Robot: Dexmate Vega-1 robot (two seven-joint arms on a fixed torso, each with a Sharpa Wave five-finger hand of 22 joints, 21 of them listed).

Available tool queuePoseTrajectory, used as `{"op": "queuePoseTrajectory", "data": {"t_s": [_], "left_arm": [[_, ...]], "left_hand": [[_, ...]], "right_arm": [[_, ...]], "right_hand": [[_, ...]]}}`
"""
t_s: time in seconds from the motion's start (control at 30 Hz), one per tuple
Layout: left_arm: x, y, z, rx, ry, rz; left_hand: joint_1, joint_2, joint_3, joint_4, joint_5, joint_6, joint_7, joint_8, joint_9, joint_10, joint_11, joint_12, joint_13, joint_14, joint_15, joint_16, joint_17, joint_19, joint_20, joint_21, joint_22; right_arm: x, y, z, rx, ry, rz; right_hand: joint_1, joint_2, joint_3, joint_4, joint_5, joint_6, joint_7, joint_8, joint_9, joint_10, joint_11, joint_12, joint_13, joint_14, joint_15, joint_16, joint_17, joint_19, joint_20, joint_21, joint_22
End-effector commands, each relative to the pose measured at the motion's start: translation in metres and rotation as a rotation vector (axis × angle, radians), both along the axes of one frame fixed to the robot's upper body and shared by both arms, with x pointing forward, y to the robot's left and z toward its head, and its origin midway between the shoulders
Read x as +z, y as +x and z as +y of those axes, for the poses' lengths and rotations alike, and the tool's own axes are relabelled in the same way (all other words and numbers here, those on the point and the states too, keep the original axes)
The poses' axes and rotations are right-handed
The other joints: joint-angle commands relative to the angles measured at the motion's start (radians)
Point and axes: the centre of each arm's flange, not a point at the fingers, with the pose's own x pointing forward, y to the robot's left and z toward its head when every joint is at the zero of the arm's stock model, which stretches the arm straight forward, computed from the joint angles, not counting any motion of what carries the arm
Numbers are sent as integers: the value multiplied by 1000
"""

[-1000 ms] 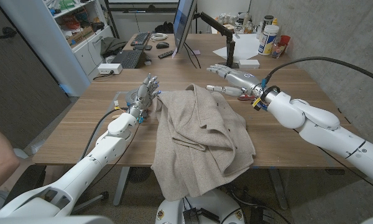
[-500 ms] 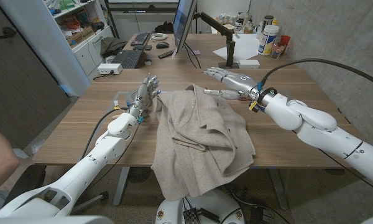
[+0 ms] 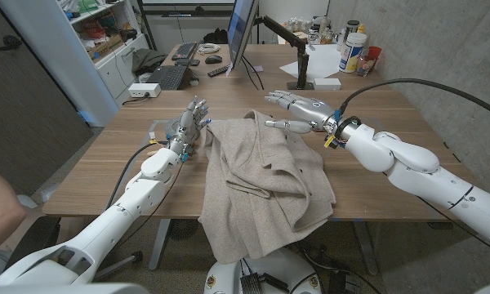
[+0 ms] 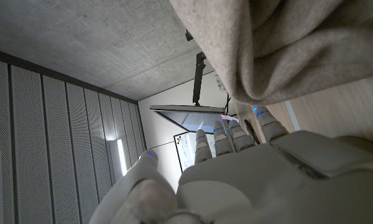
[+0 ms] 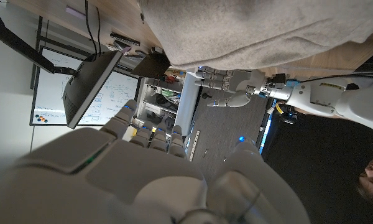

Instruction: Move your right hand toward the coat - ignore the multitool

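Now the right hand (image 3: 298,113) hovers over the far edge of the beige coat (image 3: 265,184), fingers (image 3: 278,96) spread and holding nothing, thumb pointing in over the collar end of the fabric. That coat lies crumpled in the middle of the desk (image 3: 106,171), rumpled into thick folds, with its lower part spilling over the near edge and hanging down. It looks like a soft, woolly knit: limp, no stiffness at all, fairly light but bulky, and likely to sag and slide off under its own hanging weight if lifted from one corner. A raised fold near the top, just under the hand, seems the best place to gather a bunch of cloth; the weave should give good friction. On the other side, the left hand (image 3: 189,124) stands upright just beside the coat's left edge, fingers straight and apart, gripping nothing.
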Motion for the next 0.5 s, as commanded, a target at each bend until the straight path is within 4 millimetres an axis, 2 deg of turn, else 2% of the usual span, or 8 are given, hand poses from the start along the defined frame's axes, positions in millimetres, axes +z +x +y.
{"op": "queuePoseTrajectory", "data": {"t_s": [0.03,0.5], "left_arm": [[0,0,0,-1,2,2],[-1,0,-1,-4,2,5]], "left_hand": [[2,5,-3,1,8,-1,-2,3,6,-4,0,2,6,-5,6,5,2,-8,1,3,4],[2,6,-4,2,8,-2,-3,3,6,-4,0,2,6,-6,7,5,2,-6,0,4,4]], "right_arm": [[-5,1,3,-1,-18,-13],[-9,-1,7,-2,-37,-32]], "right_hand": [[3,5,3,-4,0,-2,-5,-2,4,-8,-1,4,4,-9,-44,0,1,-4,2,-1,1],[1,6,2,-4,0,-3,-7,-2,5,-11,-1,6,4,-11,-43,2,1,-6,2,1,1]]}}
